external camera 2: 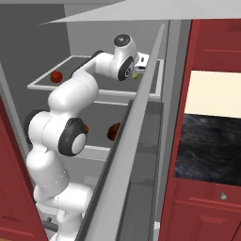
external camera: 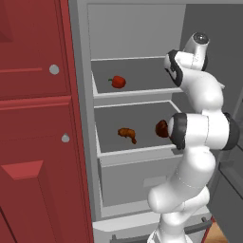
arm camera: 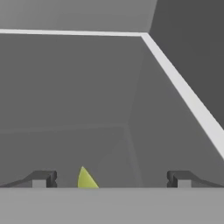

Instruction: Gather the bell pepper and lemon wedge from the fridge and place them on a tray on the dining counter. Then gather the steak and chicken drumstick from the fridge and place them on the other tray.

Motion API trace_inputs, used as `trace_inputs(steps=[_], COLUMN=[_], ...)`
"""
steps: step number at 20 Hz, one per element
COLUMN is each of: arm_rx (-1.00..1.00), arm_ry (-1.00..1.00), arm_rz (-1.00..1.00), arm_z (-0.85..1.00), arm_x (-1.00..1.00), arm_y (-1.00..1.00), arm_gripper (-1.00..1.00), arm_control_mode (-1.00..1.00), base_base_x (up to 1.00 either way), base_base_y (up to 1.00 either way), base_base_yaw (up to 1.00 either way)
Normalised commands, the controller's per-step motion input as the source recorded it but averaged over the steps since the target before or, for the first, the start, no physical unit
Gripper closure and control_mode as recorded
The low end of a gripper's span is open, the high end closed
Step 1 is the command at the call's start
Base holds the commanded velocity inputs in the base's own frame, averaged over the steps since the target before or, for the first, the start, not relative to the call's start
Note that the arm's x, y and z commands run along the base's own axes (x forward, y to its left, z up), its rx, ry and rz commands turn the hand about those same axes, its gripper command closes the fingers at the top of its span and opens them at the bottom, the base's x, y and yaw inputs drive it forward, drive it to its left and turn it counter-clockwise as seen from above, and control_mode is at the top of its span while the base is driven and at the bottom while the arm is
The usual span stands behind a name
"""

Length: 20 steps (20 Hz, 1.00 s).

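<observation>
My gripper is open inside the fridge, at the right end of the upper shelf. A yellow-green lemon wedge lies between the fingertips, closer to the left one and touching neither; it also peeks out beside the hand as the lemon wedge. The red bell pepper sits on the same shelf, further left. On the shelf below lie the brown chicken drumstick and the dark red steak, the steak partly behind my elbow.
The open fridge door's edge runs close along the arm's right side. Red cabinet doors flank the fridge on the left. A closed drawer sits under the lower shelf. More red cabinets and a dark panel stand to the right.
</observation>
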Motion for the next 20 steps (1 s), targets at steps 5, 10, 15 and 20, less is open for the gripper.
trace_inputs(steps=[5,10,15,20], arm_rx=[0.0,0.0,0.0,0.0], arm_ry=[0.0,0.0,0.04,0.09], arm_rz=[0.0,0.0,0.0,0.0], arm_z=[-0.1,-0.14,-0.15,-0.14], arm_x=[0.03,0.02,0.0,0.0], arm_y=[0.0,0.0,0.0,0.0], arm_gripper=[-1.0,1.0,1.0,1.0], arm_control_mode=[-1.0,-1.0,-1.0,-1.0], base_base_x=[0.0,0.0,0.0,0.0], base_base_y=[0.0,0.0,0.0,0.0], base_base_yaw=[0.0,0.0,0.0,0.0])
